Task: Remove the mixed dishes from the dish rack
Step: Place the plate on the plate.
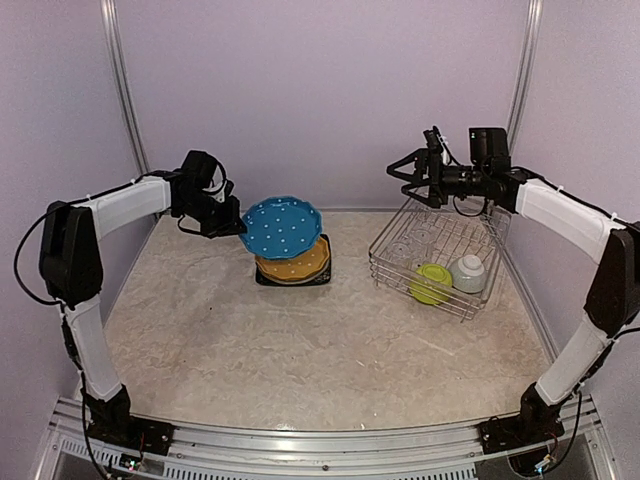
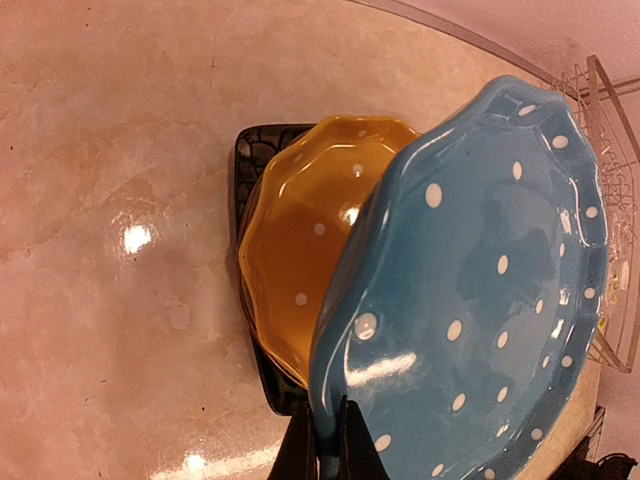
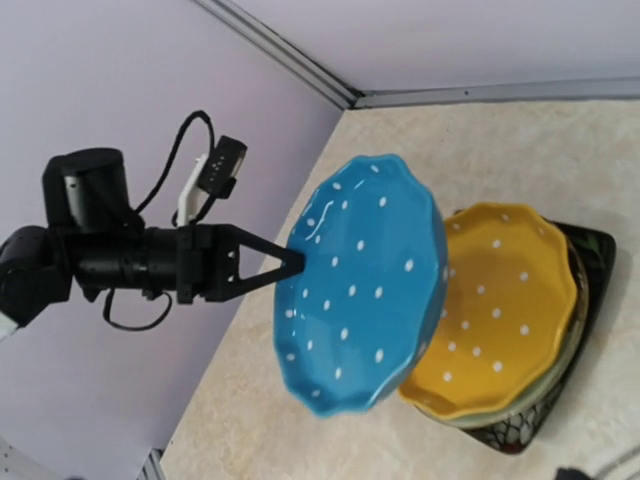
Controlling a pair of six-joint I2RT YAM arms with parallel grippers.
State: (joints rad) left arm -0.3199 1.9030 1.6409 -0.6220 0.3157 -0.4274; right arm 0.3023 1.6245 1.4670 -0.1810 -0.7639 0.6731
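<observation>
Pale marbled tabletop (image 1: pixel 300 350), lilac walls (image 1: pixel 320 90): silver wire-mesh dish rack (image 1: pixel 385 262) below the spread, empty right gripper (image 1: pixel 400 175); blue white-dotted ceramic plate (image 1: pixel 281 227), tilted over a yellow dotted plate (image 1: pixel 305 264), pinched at its scalloped rim by the left gripper (image 1: pixel 240 226), and likely rigid, glossy-slick, breakable, best gripped deep on that rim.

White arms (image 1: pixel 130 200), black joints (image 1: pixel 68 250), black cables (image 3: pixel 183 128)

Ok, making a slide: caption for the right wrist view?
Left gripper holds a blue dotted plate by its rim above the stacked yellow plate.
</observation>
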